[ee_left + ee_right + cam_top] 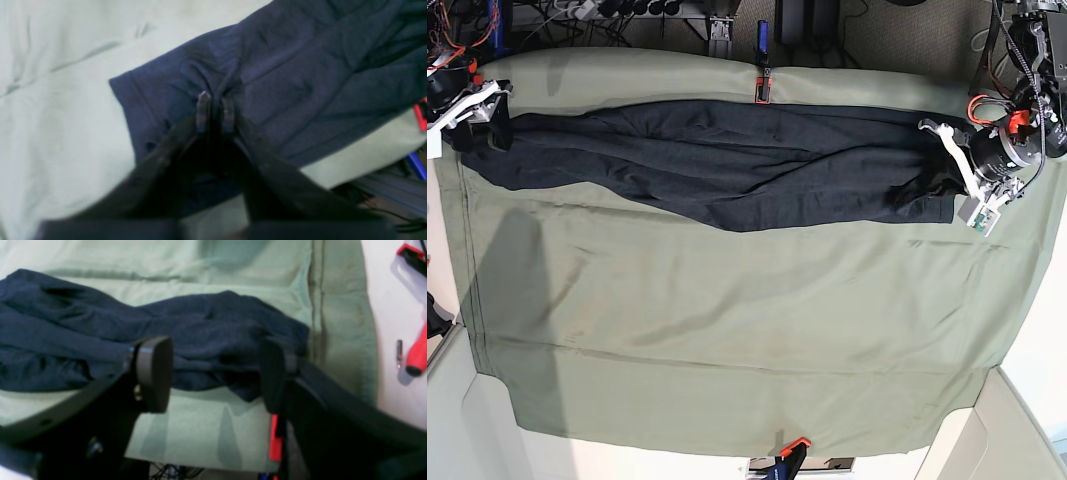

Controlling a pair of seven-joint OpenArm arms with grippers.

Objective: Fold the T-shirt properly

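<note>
Across the far edge of the green sheet (727, 330) lies the T-shirt (727, 160), stretched long and rumpled; my left gripper (215, 100) is pinched on its cloth near one end; my right gripper (217, 373) stands spread just short of the other end; to fold well, I judge both ends should be gripped and drawn taut before lifting.

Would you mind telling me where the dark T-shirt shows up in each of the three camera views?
Left wrist: the T-shirt fills the upper right, pinched by the left gripper.
Right wrist: it lies across the left and centre, behind the open right gripper.
Base: stretched along the top.
Shared landmark: the green cloth sheet under it.
</note>
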